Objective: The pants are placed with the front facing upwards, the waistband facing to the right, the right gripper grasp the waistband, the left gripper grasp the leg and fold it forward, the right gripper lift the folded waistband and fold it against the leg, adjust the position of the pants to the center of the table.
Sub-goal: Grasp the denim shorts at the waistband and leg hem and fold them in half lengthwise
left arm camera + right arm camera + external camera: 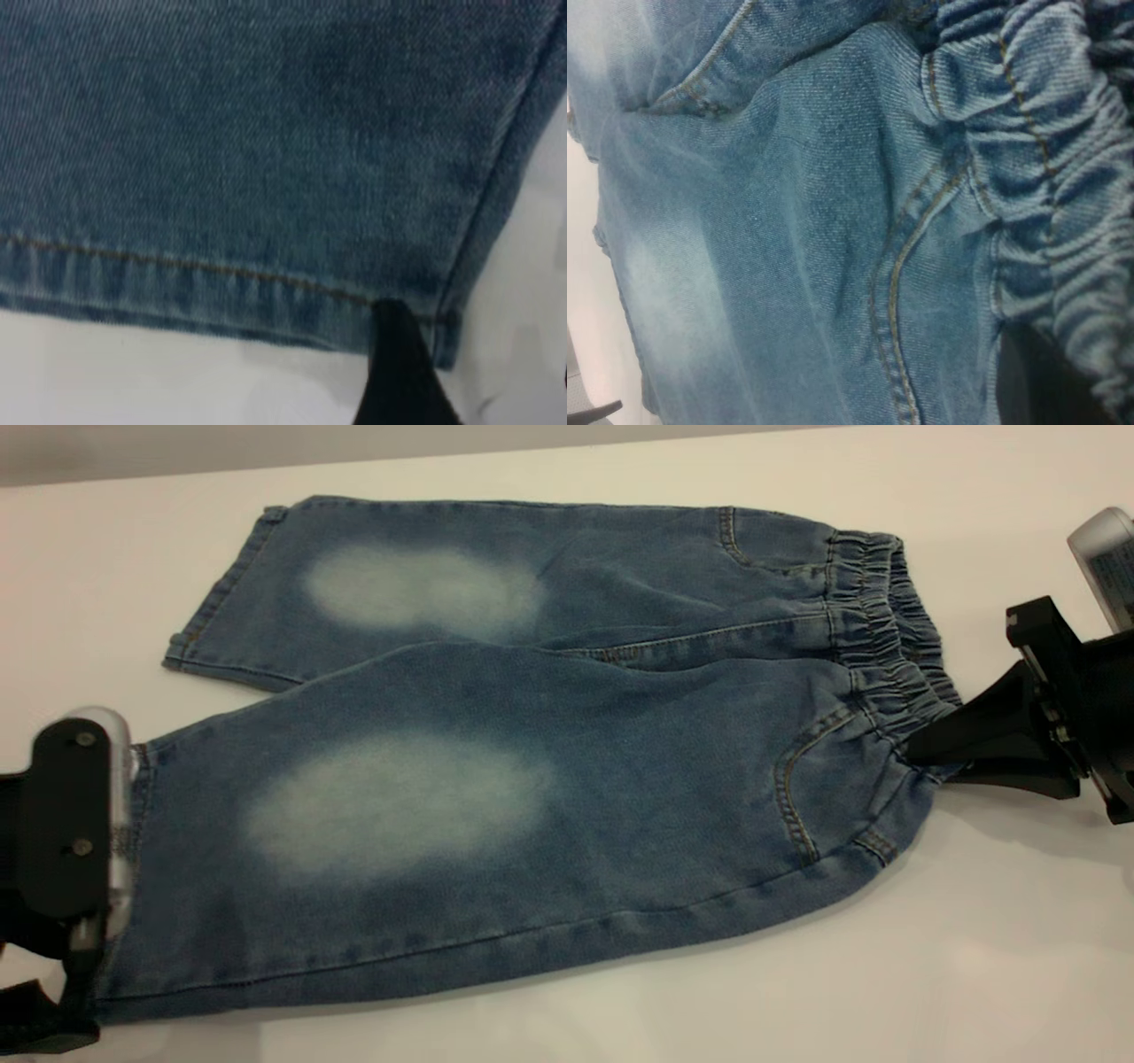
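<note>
White table (pixel 974 957) is carrying the pants (pixel 532 779) flat, waistband (pixel 886 646) right. Right gripper (pixel 930 748) is pinching the waistband; left gripper (pixel 115 833) is open at the near leg's hem.

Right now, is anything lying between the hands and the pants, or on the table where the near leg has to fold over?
Nothing visible. The left hand is at the near leg's hem and the right hand at the waistband. The pants and table carry nothing else.
</note>
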